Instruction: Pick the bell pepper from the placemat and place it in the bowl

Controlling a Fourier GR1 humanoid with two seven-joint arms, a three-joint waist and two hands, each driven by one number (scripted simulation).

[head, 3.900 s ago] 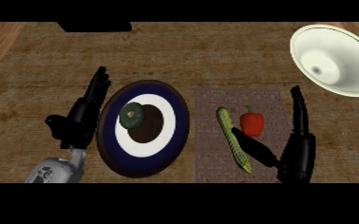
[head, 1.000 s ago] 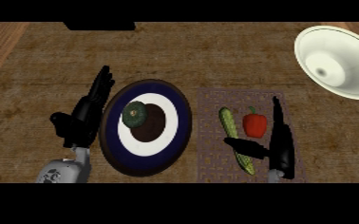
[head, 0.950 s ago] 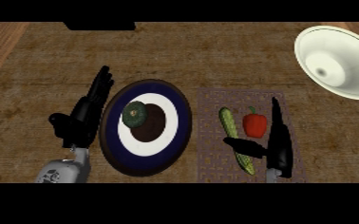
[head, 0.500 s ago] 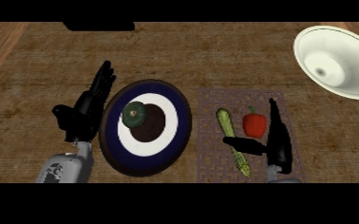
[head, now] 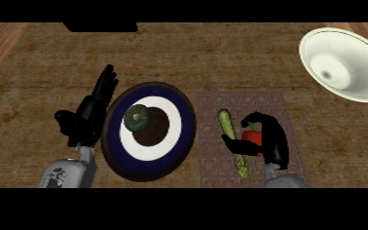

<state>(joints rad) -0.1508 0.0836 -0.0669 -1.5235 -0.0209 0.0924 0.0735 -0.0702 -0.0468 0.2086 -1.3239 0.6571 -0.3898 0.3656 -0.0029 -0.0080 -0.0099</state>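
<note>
Right hand (head: 269, 139) sits over the placemat (head: 287, 105), fingers curled down round the red bell pepper (head: 251, 137), thumb coming in from the 9 o'clock side. Only a sliver of pepper shows between thumb and fingers; it looks pinched there, though I cannot tell whether it has left the mat. Pepper lies at centre-right of the placemat, just beside the cucumber (head: 231, 141), which runs long from 12 to 6 o'clock at the pepper's 9 o'clock. Pepper's own long axis is hidden by the hand.

Bowl (head: 338, 63) is well apart, at roughly 1 o'clock from the right hand, near the counter's far right edge. The right hand is plainly the nearer one.

Left hand (head: 90, 112) rests open, fingers straight, at the 9 o'clock rim of the blue-and-white plate (head: 183, 109).

Judgement: grasp in progress; lift and carry toward 1 o'clock not yet done.
</note>
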